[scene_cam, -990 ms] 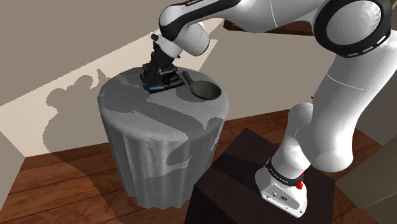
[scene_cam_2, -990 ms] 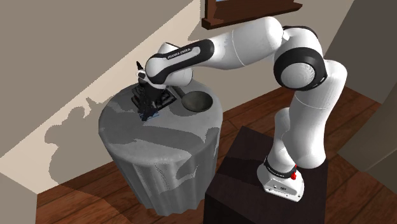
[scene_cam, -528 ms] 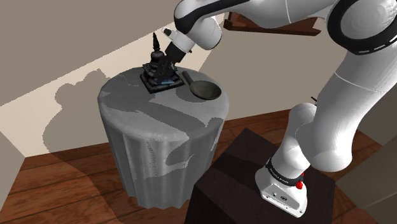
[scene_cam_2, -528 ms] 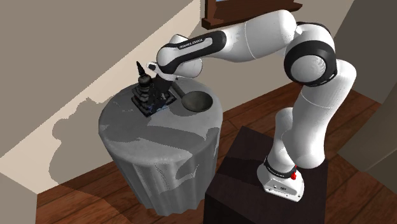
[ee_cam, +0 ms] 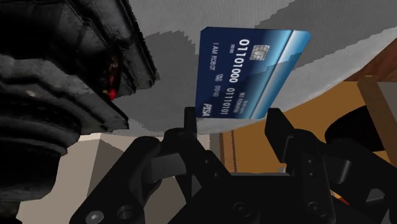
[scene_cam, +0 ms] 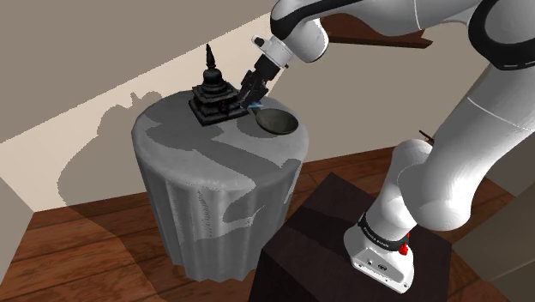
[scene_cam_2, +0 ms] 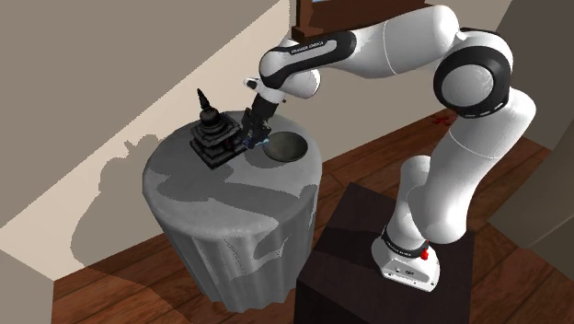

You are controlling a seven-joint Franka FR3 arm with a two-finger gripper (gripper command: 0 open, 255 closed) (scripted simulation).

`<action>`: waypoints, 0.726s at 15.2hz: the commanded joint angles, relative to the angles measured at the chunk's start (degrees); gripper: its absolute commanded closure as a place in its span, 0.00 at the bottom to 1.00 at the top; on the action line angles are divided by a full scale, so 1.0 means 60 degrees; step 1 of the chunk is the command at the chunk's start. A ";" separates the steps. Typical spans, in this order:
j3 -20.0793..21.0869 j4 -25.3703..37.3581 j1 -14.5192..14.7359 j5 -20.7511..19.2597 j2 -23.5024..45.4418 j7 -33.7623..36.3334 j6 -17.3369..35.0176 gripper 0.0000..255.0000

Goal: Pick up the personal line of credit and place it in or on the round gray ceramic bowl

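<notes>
A blue credit card (ee_cam: 245,73) with white numbers is clasped by its lower edge between my two black fingers; my gripper (ee_cam: 233,122) is shut on it. In the shoulder view my gripper (scene_cam: 251,93) hangs just above the table, between the dark tiered statue (scene_cam: 214,90) and the dark grey round bowl (scene_cam: 276,122), with the card (scene_cam: 257,105) a small blue spot at its tip. The second exterior view puts my gripper (scene_cam_2: 253,133) at the near rim of the bowl (scene_cam_2: 284,146), the card (scene_cam_2: 258,143) just off the tabletop.
The round table (scene_cam: 214,163) wears a grey draped cloth. The dark statue (scene_cam_2: 212,136) stands close on the gripper's side away from the bowl and looms beside the card (ee_cam: 63,83). My dark stand (scene_cam: 334,232) sits on the wooden floor beside the table.
My gripper has risen from beside the statue with the card in it and moved toward the shoulder view's right, to the bowl's rim. The statue now stands uncovered.
</notes>
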 commanded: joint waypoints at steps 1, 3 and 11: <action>-0.0243 -0.0118 -0.0237 -0.0207 -0.0243 -0.0264 -0.0281 1.00; -0.0496 -0.0195 -0.0473 -0.0396 -0.0439 -0.0541 -0.0561 1.00; -0.1333 -0.0287 -0.1099 -0.0736 -0.0647 -0.1592 -0.1283 1.00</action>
